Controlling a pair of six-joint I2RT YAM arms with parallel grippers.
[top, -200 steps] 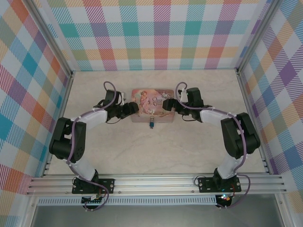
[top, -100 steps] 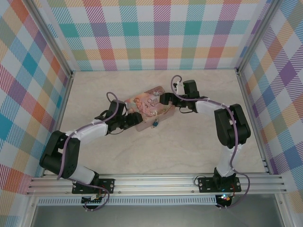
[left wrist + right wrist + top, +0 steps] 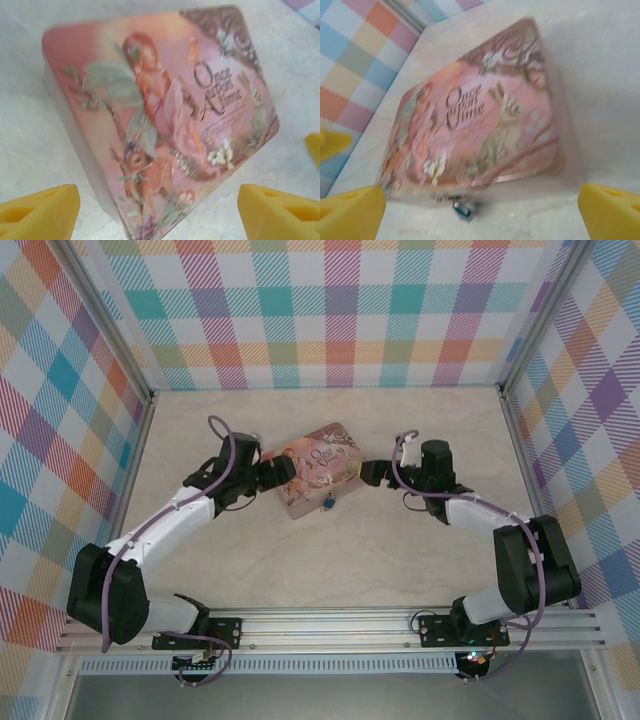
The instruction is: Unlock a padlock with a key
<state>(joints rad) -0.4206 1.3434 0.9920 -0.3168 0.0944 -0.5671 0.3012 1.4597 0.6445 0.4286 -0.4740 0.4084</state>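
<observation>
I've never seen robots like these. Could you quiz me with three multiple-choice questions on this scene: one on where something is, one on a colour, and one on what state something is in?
1. Where is the padlock relative to the tin?
A) on its lid
B) low by its edge nearest the arm bases
C) behind it, by the far wall

2. What colour is the padlock's body?
A) red
B) gold
C) blue

3. How do the left gripper and right gripper stand?
A) both open, holding nothing
B) both shut on the tin
C) one open, one shut on the padlock

Answers:
1 B: the top view shows the padlock just below the tin's near edge.
2 C: the right wrist view shows a blue body.
3 A: in each wrist view the jaws stand wide apart with nothing gripped.
</observation>
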